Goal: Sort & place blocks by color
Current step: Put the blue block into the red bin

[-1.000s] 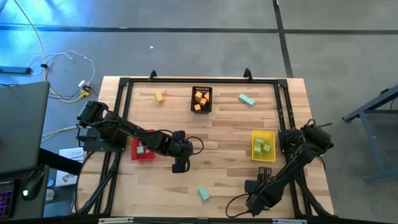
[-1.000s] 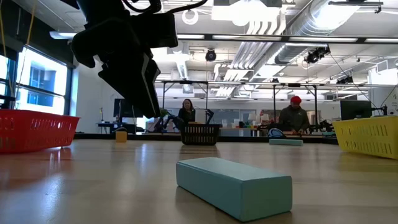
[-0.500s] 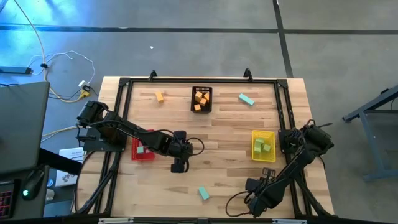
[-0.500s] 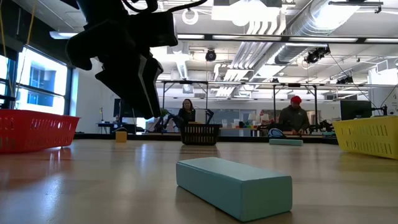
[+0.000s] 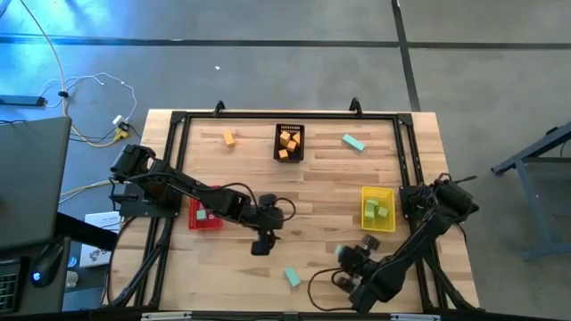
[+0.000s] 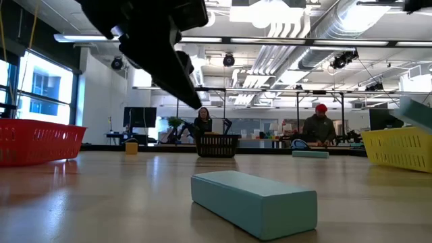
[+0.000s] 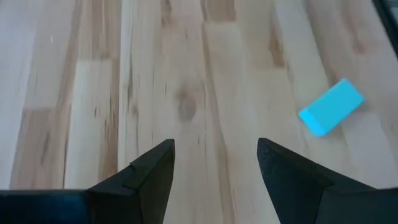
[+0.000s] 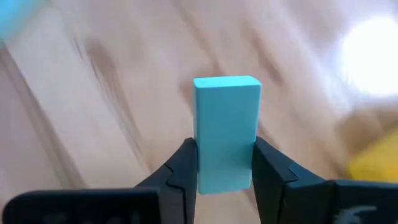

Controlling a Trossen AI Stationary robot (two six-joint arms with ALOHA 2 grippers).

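Note:
A teal bar (image 5: 292, 277) lies flat on the table near the front edge; it also shows in the low view (image 6: 253, 202) and the left wrist view (image 7: 331, 115). My left gripper (image 5: 261, 242) is open and empty above the table, a little to the far left of that bar. My right gripper (image 5: 343, 255) is shut on a second teal bar (image 8: 225, 130), lifted at the front right. A third teal bar (image 5: 353, 142) and an orange cube (image 5: 229, 138) lie near the far edge. My right gripper pinches the teal bar's two long sides (image 8: 224, 168) between its two fingers (image 8: 185, 163), at the bar's near end. The fingers lie along the bar, and the rest of it sticks out past the fingertips. The bar is lifted clear of the table.
A black basket (image 5: 289, 143) with orange cubes stands at the far middle. A yellow basket (image 5: 377, 208) with green blocks stands at the right. A red basket (image 5: 205, 214) with a teal block stands at the left. People sit in the room behind the table.
My right gripper has gone toward the table's left edge, carrying its teal bar clear of the table. My left gripper has gone a little toward the near edge and the right, toward the teal bar on the table, and has tipped.

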